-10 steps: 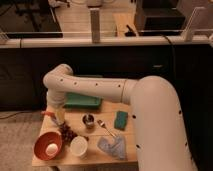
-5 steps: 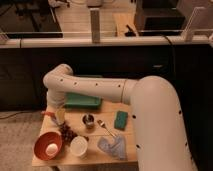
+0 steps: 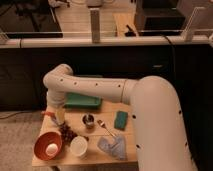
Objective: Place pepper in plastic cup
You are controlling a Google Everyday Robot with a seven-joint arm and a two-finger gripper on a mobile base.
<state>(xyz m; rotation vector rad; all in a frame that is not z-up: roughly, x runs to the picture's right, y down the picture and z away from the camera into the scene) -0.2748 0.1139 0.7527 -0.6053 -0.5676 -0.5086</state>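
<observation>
The white plastic cup (image 3: 78, 146) stands upright near the front edge of the small wooden table (image 3: 127, 150), between the orange bowl (image 3: 44, 151) and a blue cloth. My gripper (image 3: 59, 116) hangs down over the table's left side, behind the bowl and to the left of and behind the cup. A small red-orange thing (image 3: 48, 114), possibly the pepper, shows right at the gripper's left side. I cannot tell whether it is held. The cup looks empty.
The orange bowl holds a white round object (image 3: 52, 148). A dark bunch of grapes (image 3: 67, 132) lies behind the cup. A small metal cup (image 3: 88, 120), a utensil (image 3: 105, 128), a green sponge (image 3: 120, 120), a green tray (image 3: 82, 100) and the blue cloth (image 3: 112, 147) share the table.
</observation>
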